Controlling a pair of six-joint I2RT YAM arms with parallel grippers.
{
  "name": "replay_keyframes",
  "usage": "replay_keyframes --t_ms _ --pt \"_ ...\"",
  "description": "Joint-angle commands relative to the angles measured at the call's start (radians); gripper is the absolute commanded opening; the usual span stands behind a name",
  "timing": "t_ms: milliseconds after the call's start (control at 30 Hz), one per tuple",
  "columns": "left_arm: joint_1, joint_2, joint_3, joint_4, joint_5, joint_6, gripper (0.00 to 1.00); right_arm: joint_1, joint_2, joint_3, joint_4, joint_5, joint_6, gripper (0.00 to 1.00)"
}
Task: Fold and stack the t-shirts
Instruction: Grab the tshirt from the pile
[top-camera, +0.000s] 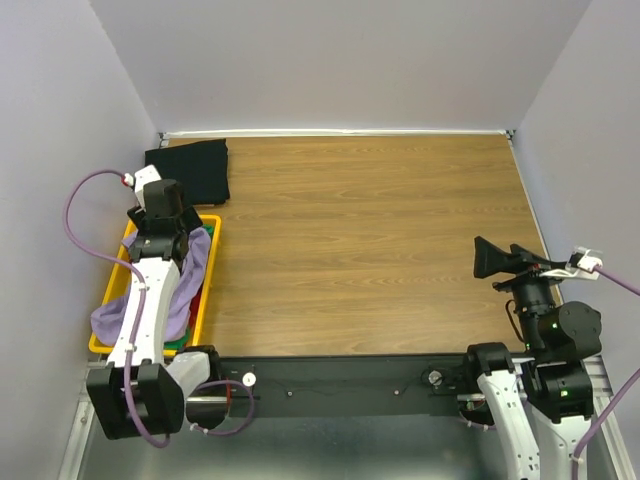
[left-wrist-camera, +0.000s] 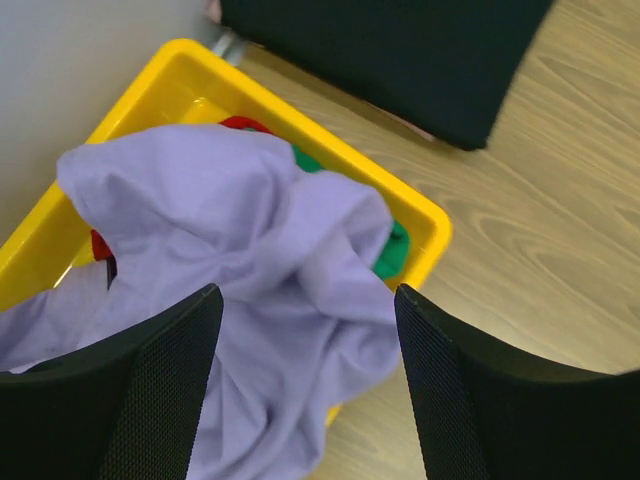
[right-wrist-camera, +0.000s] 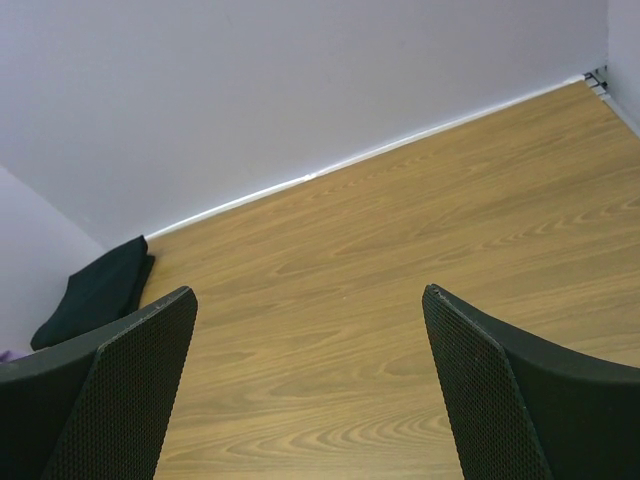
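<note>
Lavender tee (left-wrist-camera: 230, 220) heaped in yel. crate (left-wrist-camera: 150, 95).

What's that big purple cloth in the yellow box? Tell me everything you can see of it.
It is a soft lavender t-shirt, crumpled and unfolded, heaped in the yellow crate at the left edge of the table. It covers a green shirt and a red shirt and spills over the rim. The left pincer hangs open over it.
</note>
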Motion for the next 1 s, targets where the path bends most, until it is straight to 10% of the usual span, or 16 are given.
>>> replay_keyframes --t_ms 0,200,333,633,967 --pt "0.053 0.052 -0.047 0.110 0.001 -0.017 0.75 0.008 -0.016 -0.023 -0.028 -0.030 0.019 1.00" --pt "0.076 0.128 -0.056 0.197 -0.009 -0.063 0.53 0.009 -0.009 -0.039 -0.028 -0.045 0.034 1.00" --pt "0.072 0.093 0.010 0.191 -0.015 -0.039 0.00 0.008 -0.006 -0.028 -0.029 -0.051 0.025 1.00" --pt "-0.285 -0.010 0.365 0.148 -0.026 0.029 0.00 0.008 0.015 -0.025 -0.029 -0.041 0.023 1.00" --pt "-0.777 0.295 1.113 0.176 0.123 0.187 0.00 0.008 0.052 0.024 -0.032 -0.031 -0.001 1.00"
